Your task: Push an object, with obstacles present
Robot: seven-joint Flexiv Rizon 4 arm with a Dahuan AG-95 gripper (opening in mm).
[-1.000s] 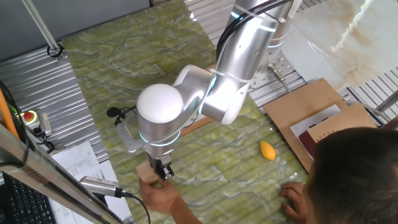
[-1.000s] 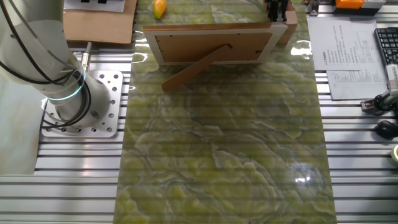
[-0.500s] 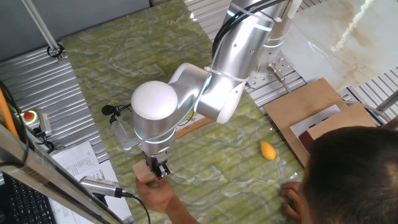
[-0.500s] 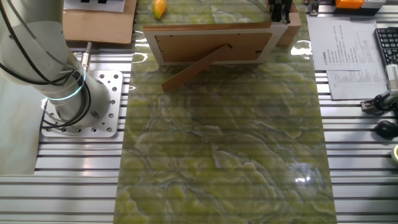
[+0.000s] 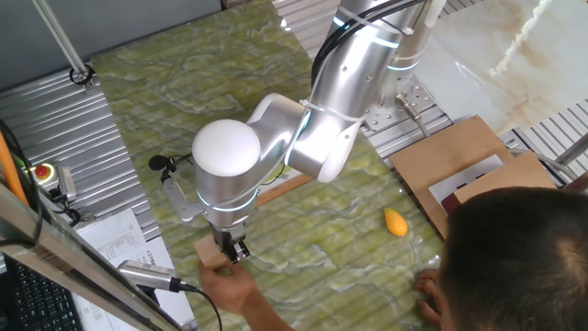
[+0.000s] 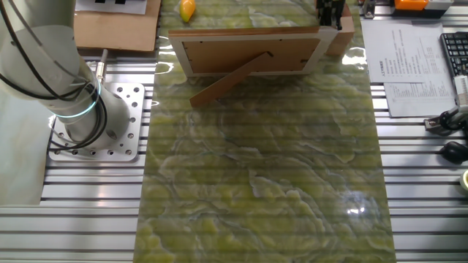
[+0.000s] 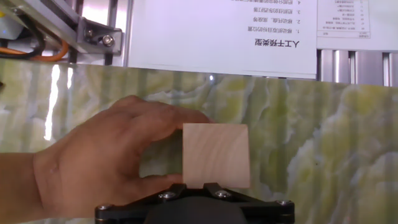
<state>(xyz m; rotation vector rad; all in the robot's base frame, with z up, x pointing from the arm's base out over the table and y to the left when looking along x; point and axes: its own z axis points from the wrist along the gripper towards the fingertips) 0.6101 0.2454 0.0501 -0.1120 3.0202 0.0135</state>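
The pale tan wooden block stands on the green marbled mat just ahead of my gripper, whose fingers sit close together and hold nothing. A person's hand grips the block from the left. In one fixed view the gripper points down beside the block near the mat's front left corner. In the other fixed view the gripper is at the top, next to the block. The picture frame stands with its back and stand showing. The orange-yellow teardrop piece lies on the mat to the right.
A person's head and other hand fill the lower right. A cardboard box stands right of the mat. Papers, a microphone and a keyboard lie off the mat's edge. The robot base stands on the slatted table.
My arm has shifted a little to the left and toward the mat's front corner. The person's hand stays on the block.
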